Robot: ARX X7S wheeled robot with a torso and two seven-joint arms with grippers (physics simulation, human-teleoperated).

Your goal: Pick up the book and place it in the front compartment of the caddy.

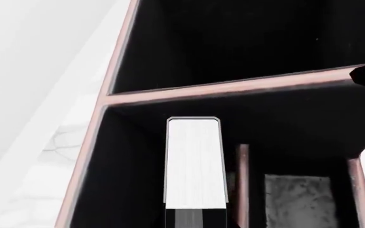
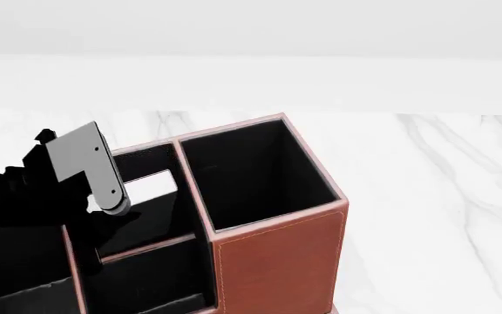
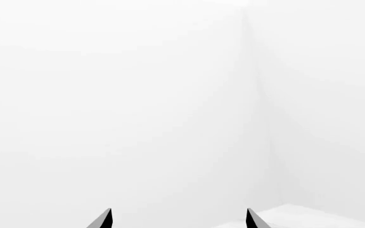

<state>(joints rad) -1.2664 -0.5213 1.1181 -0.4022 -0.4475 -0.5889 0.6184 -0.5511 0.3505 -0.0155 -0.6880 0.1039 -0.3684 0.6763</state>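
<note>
The book [image 1: 195, 161] is standing upright inside the front compartment [image 1: 131, 156] of the caddy [image 2: 277, 261] on the marble desk [image 2: 434, 196]; the left gripper [image 2: 102, 196] is holding it, its grip apparently hidden; the right gripper [image 3: 179, 219] is idling with fingertips [image 3: 103, 219] spread apart, facing a white wall.

The setting is a bare simulated desk or office-type scene, not a furnished room. A white marble-veined table [image 2: 425, 170] carries a reddish-brown stitched-leather caddy [image 2: 277, 261] with black-lined pockets, a typical desk organiser. Behind the table and in the right wrist view, only plain white walls meeting at a corner are visible
</note>
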